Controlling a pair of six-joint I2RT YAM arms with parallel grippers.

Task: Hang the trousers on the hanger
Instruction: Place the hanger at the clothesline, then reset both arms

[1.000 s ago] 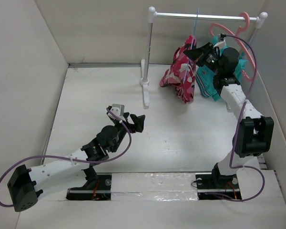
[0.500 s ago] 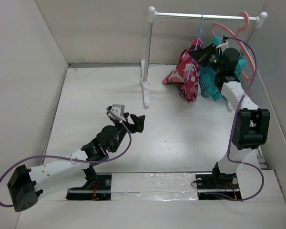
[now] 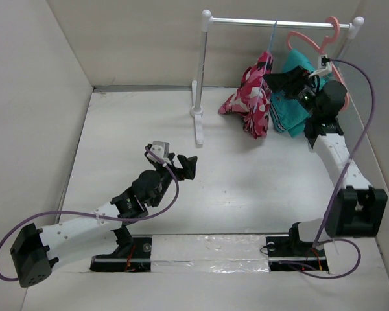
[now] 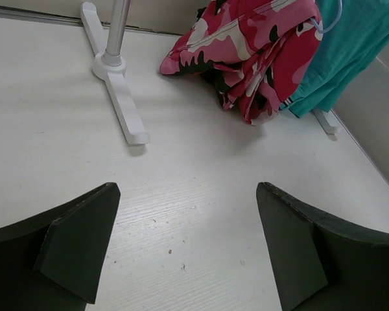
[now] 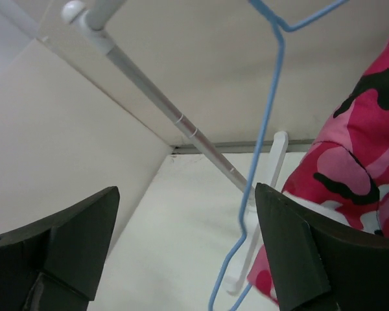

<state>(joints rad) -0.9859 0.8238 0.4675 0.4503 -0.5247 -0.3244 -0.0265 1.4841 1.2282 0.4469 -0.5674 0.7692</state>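
The camouflage trousers (image 3: 251,97) hang folded over the thin blue hanger (image 3: 273,39), whose hook sits on the white rail (image 3: 272,23); their lower end droops onto the table. My right gripper (image 3: 280,79) is open just right of them, holding nothing. In the right wrist view the hanger wire (image 5: 267,123) runs down between my open right gripper (image 5: 188,246) jaws without touching them, and the trousers (image 5: 356,175) are at the right. My left gripper (image 3: 172,159) hovers open and holds nothing over mid-table; in its view (image 4: 188,246) the trousers (image 4: 253,52) lie far ahead.
A teal garment (image 3: 295,97) hangs on a salmon-pink hanger (image 3: 314,40) right beside the trousers. The rack's left post and foot (image 3: 198,110) stand at the back centre. Walls close the table in on the left, back and right.
My right gripper has opened and let go of the hanger. The right arm has drawn back to the right, and hanger and trousers have shifted slightly right along the rail. The left arm is still.
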